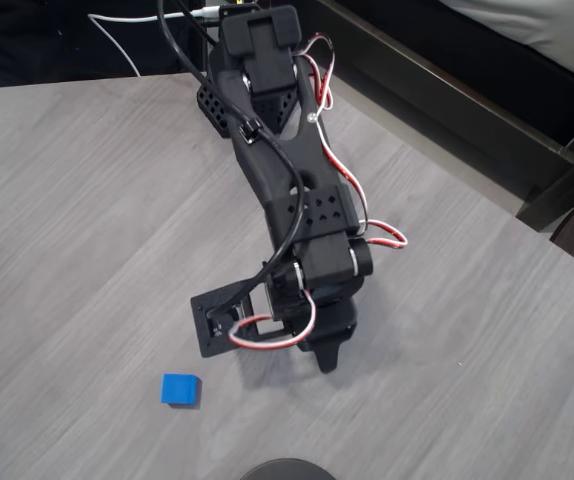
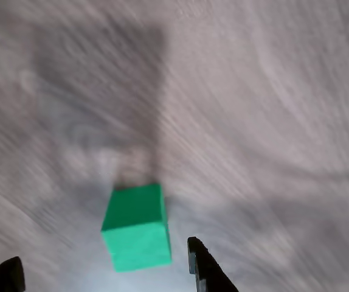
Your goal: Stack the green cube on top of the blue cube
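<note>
**Open gripper hanging over the green cube**

In the wrist view the gripper [image 2: 104, 267] is standing open, with one dark fingertip at the lower left corner and the other fingertip [image 2: 203, 266] at the lower middle. The green cube [image 2: 137, 226] is sitting on the table between them, closer to the right fingertip and not touching either one. This picture is blurry, so the wood lines are looking smeared.

In the overhead view the black arm [image 1: 282, 190] is reaching from the far edge toward the near side, with red and white wires [image 1: 347, 190] looping along it. The blue cube [image 1: 180, 389] is sitting alone near the front, to the left of the arm's tip and well apart from it.

The table [image 1: 77, 220] is showing a pale grey wood pattern. Behind its far right edge a dark frame [image 1: 447, 110] is running at a slant, and something white and soft [image 1: 547, 30] is lying in the far right corner. White cables [image 1: 132, 30] are lying at the far left.
</note>
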